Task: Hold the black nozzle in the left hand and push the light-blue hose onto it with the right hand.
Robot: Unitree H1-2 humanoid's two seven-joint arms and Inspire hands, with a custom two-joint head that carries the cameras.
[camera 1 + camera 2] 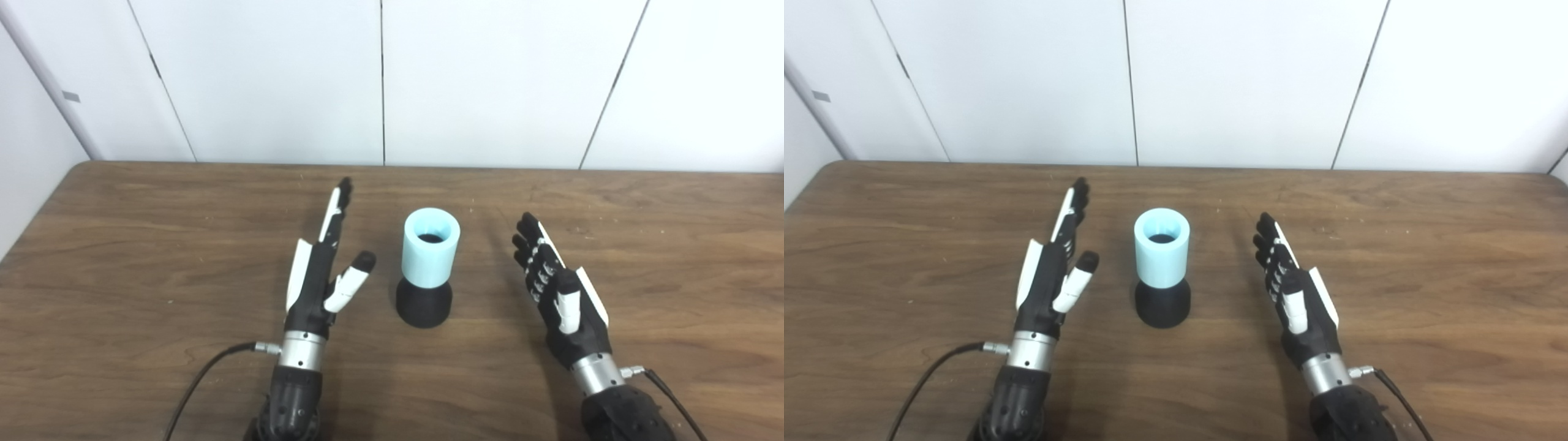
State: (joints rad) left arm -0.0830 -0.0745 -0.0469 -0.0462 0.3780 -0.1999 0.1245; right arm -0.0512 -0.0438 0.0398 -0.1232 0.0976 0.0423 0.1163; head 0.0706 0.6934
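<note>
The table point(122, 245) has a dark brown wood-grain top; its far edge runs along a white panelled wall. Near the centre stands the black nozzle point(424, 305), upright, its flared base directly on the surface. The light-blue hose point(431, 247) sits upright on the nozzle, open end up, clear of the tabletop.

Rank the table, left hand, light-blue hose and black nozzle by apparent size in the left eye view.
1. table
2. left hand
3. light-blue hose
4. black nozzle, though only its base shows below the hose, so this last ranking is unsure.
</note>
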